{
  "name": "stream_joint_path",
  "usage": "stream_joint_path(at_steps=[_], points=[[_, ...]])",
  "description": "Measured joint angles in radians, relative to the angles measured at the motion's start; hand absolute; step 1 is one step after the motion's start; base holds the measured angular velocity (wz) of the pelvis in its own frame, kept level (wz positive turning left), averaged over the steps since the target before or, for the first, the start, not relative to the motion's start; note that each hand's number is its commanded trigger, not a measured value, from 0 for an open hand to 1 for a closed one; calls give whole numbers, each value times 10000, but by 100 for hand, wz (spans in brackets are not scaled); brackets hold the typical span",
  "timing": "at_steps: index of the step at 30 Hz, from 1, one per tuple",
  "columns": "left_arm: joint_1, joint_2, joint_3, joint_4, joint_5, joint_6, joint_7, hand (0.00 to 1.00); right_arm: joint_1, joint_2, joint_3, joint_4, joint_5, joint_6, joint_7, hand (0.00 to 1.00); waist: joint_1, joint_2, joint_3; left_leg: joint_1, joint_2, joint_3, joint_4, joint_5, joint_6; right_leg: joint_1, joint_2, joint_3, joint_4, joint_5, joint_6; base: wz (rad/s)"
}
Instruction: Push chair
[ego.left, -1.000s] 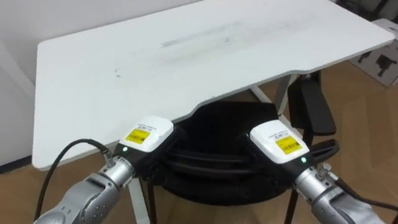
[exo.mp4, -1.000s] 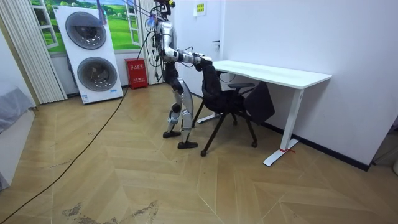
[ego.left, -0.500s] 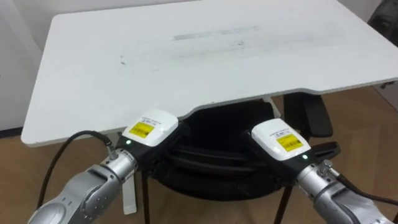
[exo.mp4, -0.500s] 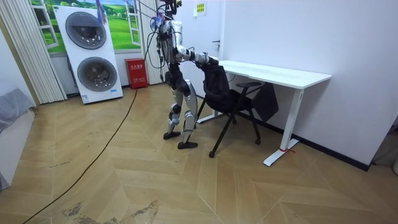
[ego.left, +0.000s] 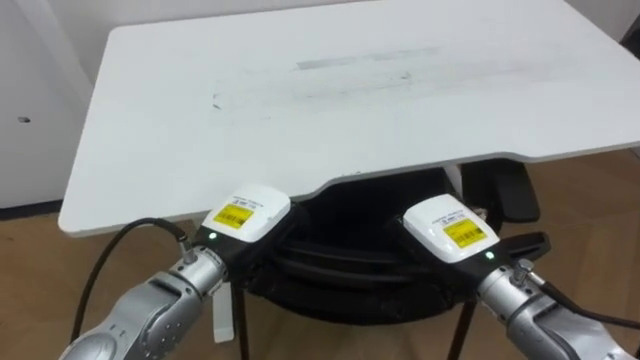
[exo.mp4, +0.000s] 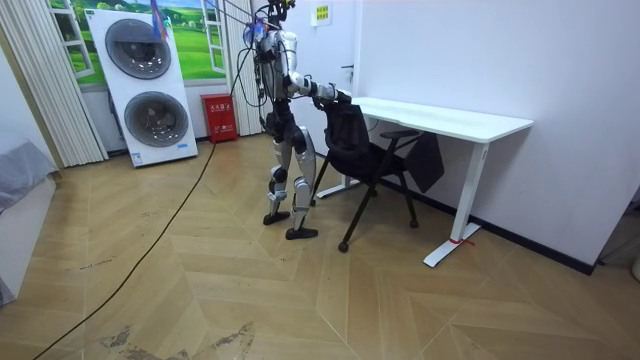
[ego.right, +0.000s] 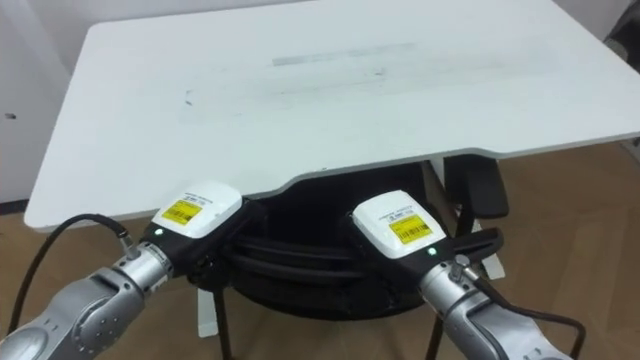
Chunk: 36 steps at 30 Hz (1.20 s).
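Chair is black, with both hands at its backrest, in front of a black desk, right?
Not quite: the desk is white, as the left eye view shows. The chair is black, with left hand and right hand at its backrest.

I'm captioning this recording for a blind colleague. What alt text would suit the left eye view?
The left hand and right hand are on the back of a black chair, which is partly tucked under the near edge of a white desk. Wood floor shows on both sides.
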Motion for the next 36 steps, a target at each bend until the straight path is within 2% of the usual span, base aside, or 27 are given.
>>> stream_joint_path(at_steps=[3,4,9,15,21,25,33,36], points=[[61,-96,56,-73,-41,127,-189,0,0,38,-6,-102,70,164,186,0,131,96,-61,48,-23,3,-115,49,9,10,1,20,-3,52,-30,0],[79,-138,61,-180,-62,283,-278,0,0,48,-14,-117,141,240,281,0,194,102,-62,119,-37,12,-220,113,9,48,-2,24,-15,64,-29,0],[79,-440,131,-254,-379,514,-628,0,-47,361,-128,-142,196,360,662,0,281,107,-60,160,-24,14,-296,137,-3,88,14,-23,-165,8,69,0],[82,-411,133,-427,-766,511,-776,0,-49,485,-273,-327,197,330,1088,0,369,141,19,321,-37,174,-452,135,0,146,26,96,-204,33,84,-5],[95,-408,137,-459,-931,508,-907,0,-49,513,-301,-402,197,334,1168,0,369,170,43,321,-47,232,-495,150,23,158,41,135,-327,162,46,-1],[95,-456,137,-482,-941,510,-916,0,-49,560,-342,-402,198,330,1180,0,368,169,65,320,-48,233,-501,146,28,155,43,131,-344,101,149,0],[95,-444,151,-605,-941,493,-923,0,-49,545,-395,-425,197,310,1279,0,384,159,71,329,-49,233,-490,147,30,157,25,138,-310,160,56,0],[94,-474,289,-626,-938,410,-923,0,-49,528,-419,-425,194,319,1277,0,408,128,90,327,-49,237,-468,147,31,156,11,144,-306,138,92,0]])
